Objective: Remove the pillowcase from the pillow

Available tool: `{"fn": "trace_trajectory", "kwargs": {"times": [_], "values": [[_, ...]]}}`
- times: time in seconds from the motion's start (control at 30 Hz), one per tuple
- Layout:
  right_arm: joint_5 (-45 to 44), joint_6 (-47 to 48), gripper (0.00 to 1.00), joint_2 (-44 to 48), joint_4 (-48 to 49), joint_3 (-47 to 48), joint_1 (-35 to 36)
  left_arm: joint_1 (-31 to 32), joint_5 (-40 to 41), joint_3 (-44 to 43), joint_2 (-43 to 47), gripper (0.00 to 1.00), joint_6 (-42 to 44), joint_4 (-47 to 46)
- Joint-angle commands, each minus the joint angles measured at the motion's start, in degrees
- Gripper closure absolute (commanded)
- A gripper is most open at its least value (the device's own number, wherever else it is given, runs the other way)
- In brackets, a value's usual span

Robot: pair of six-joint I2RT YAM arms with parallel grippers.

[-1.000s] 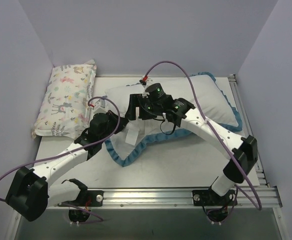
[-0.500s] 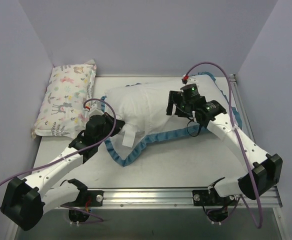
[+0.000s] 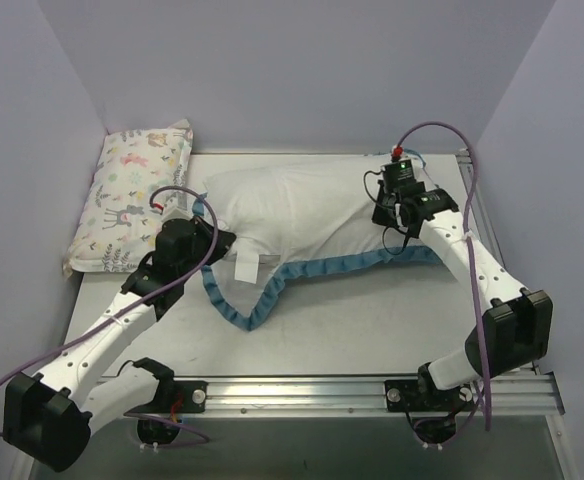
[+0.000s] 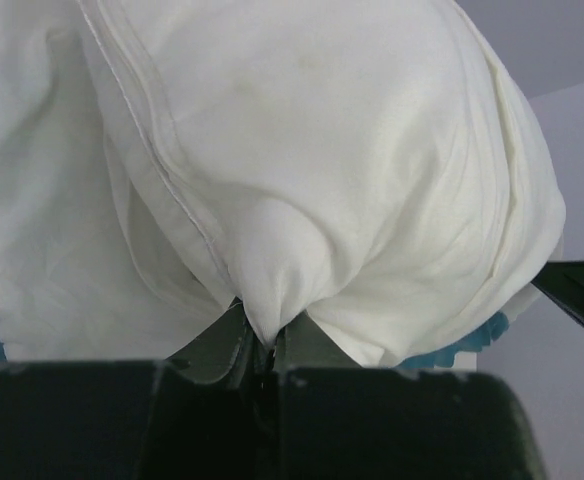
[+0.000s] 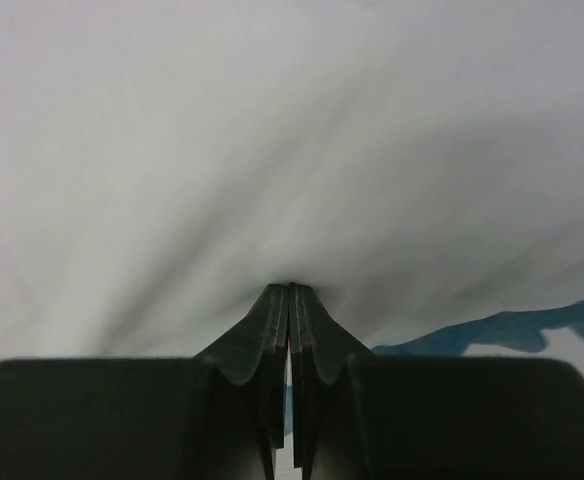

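Seen from the top view, the large plain white stuffed pillow lies across the far half of the pale table, its long axis running left to right. It is right next to the small pastel animal-print cushion at the far left. The pale fabric pillowcase, edged with a teal ruffle, trails along the pillow's near side. At the near left it spreads into a loose white flap, which I take to be its open mouth; its right end is hidden under the right arm. The left gripper sits at the pillow's left end and the right gripper at its right end, so the two bracket the long axis. The pillowcase would have to travel rightward, away from the left gripper, and the right arm is the one nearer the covered end. In the left wrist view, the left gripper has its jaws pressed together on a puffed white corner, which by its fullness I judge to be the pillow itself. In the right wrist view, the right gripper has its jaws closed tight. Smooth pale cloth puckers into their tips, and the teal ruffle lies just to the right. I judge this cloth to be the pillowcase, though whether any pillow is caught beneath it cannot be told.
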State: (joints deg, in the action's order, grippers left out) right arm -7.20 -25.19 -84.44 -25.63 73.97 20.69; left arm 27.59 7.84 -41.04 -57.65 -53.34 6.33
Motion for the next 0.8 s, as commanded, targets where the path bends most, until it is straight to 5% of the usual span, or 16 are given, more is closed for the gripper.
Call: {"fn": "trace_trajectory", "kwargs": {"times": [0.0, 0.17, 0.23, 0.3, 0.5, 0.77], "values": [[-4.31, 0.76, 1.00, 3.32, -1.44, 0.03, -6.26, -7.17, -2.72, -5.37, 3.15, 1.00, 1.93, 1.32], [4.18, -0.91, 1.00, 4.37, -1.18, -0.85, -15.23, -13.44, -7.57, -7.65, 4.56, 1.00, 2.54, 3.25], [4.30, -0.30, 0.96, 4.81, -0.74, 0.02, -11.65, -13.27, -8.53, -7.92, 3.95, 1.00, 2.89, 3.60], [3.08, -0.30, 0.76, 5.08, -0.83, 0.55, -6.91, -12.92, -9.77, -6.17, 3.77, 1.00, 2.46, 2.91], [-2.19, -3.64, 0.41, 6.31, 2.77, -0.41, 10.23, -8.53, -8.28, -1.94, 4.03, 1.00, 1.57, 0.18], [-10.10, -8.38, 0.30, 1.05, 5.68, 0.12, 17.89, -2.72, -4.06, -0.45, 2.80, 1.00, 1.14, -0.79]]}}
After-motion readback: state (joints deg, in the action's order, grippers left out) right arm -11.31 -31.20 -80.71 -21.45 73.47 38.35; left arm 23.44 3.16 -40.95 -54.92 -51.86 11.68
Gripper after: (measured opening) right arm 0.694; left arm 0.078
